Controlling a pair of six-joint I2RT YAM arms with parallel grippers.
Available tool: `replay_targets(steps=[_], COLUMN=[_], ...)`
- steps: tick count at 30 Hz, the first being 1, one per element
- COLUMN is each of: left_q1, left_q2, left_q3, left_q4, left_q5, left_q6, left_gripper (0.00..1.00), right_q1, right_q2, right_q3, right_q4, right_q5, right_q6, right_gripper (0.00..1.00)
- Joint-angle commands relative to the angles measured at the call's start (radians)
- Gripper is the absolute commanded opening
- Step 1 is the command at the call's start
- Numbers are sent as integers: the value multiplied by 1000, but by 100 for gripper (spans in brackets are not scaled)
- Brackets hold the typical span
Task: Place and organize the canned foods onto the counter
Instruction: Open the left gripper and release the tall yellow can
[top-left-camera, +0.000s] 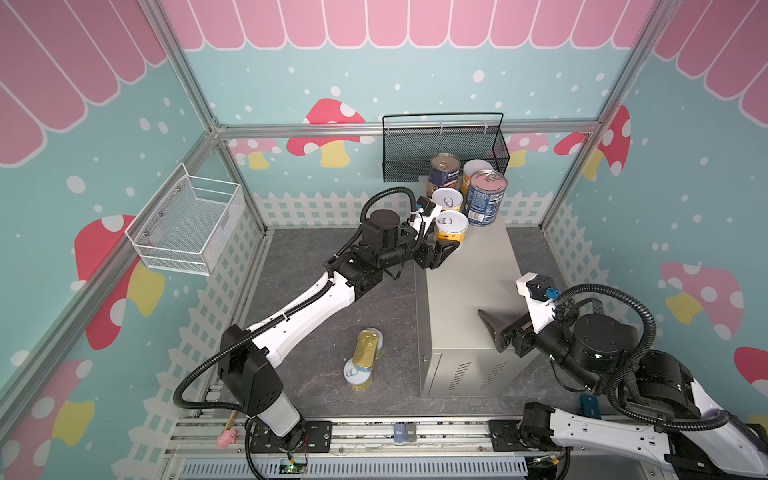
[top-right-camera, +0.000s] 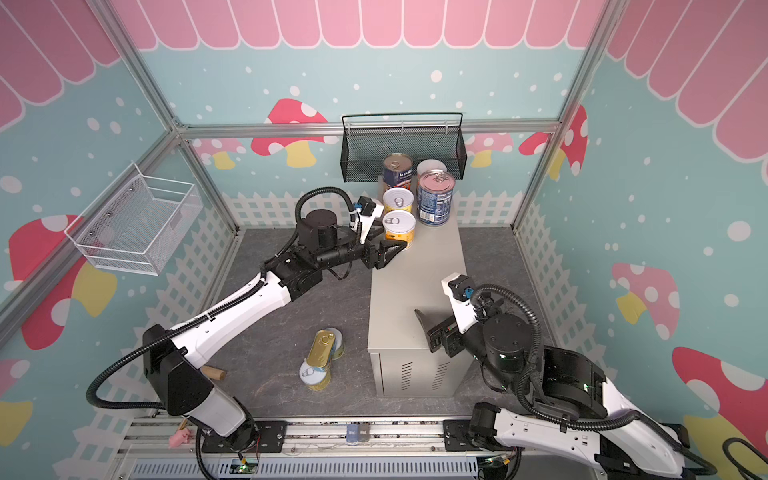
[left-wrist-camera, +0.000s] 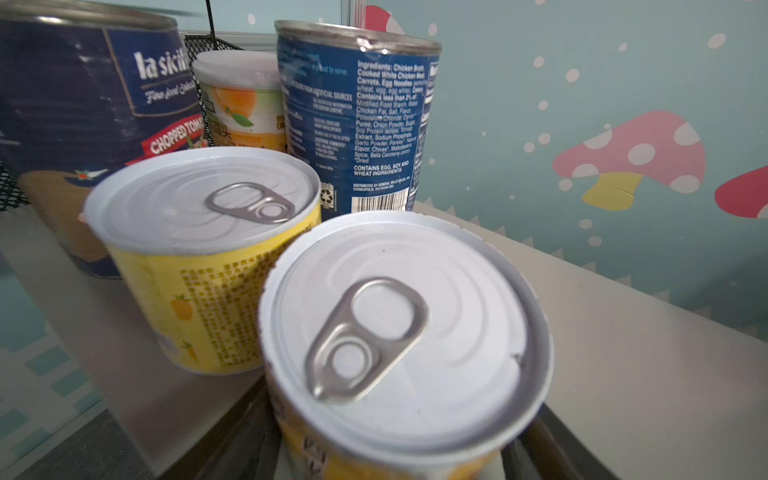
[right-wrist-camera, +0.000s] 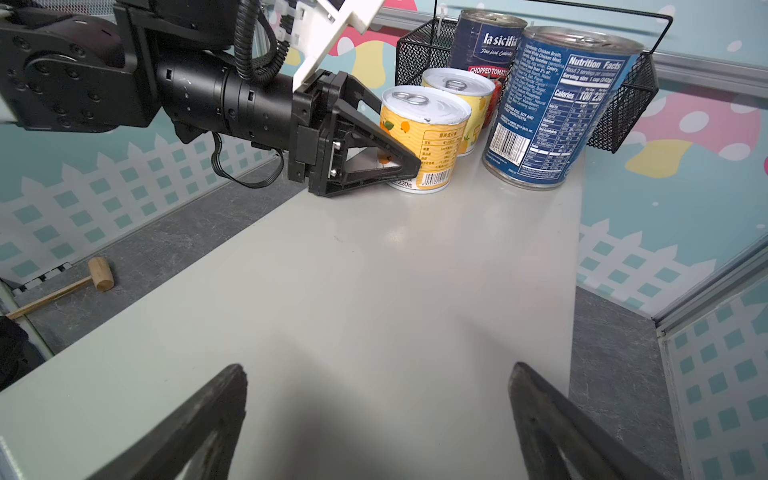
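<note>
The big grey counter (top-left-camera: 469, 299) stands in the middle, a bit to the right. The right gripper (right-wrist-camera: 378, 370) hangs over its near end, jaws wide apart and empty. At the far end stand a tall blue can (top-left-camera: 484, 197), another blue can (top-left-camera: 444, 170) and three yellow cans (top-left-camera: 447, 199). The left gripper (top-right-camera: 395, 237) has a jaw on each side of the nearest yellow can (top-left-camera: 451, 226), which stands on the counter. I cannot tell if they squeeze it. On the floor (top-left-camera: 311, 374) to the left, a flat gold tin (top-left-camera: 367, 348) lies across two floor cans (top-left-camera: 357, 374).

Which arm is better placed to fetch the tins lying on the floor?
Left, likely: the gold tin and two yellow cans lie on its side of the counter; the right arm would have to cross it.
</note>
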Motion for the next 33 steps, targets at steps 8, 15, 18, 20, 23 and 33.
replay_targets(steps=[8, 15, 18, 20, 23, 33], left_q1=[8, 8, 8, 8, 8, 8], left_q2=[56, 59, 61, 61, 62, 59], left_q3=[13, 17, 19, 19, 19, 14], left_q4=[-37, -40, -42, -43, -48, -52], left_q5=[23, 26, 26, 30, 36, 46], left_q6=[23, 21, 19, 18, 18, 12], left_gripper=[75, 75, 75, 75, 75, 75], right_q1=[-2, -2, -1, -2, -2, -2], right_q2=[-14, -14, -14, -14, -15, -15], right_q3=[-16, -18, -16, -16, -18, -18], right_q4=[19, 20, 20, 21, 27, 31], right_q5=[8, 7, 9, 9, 10, 8], right_q6=[11, 8, 6, 3, -1, -6], right_gripper=[99, 99, 99, 99, 99, 99])
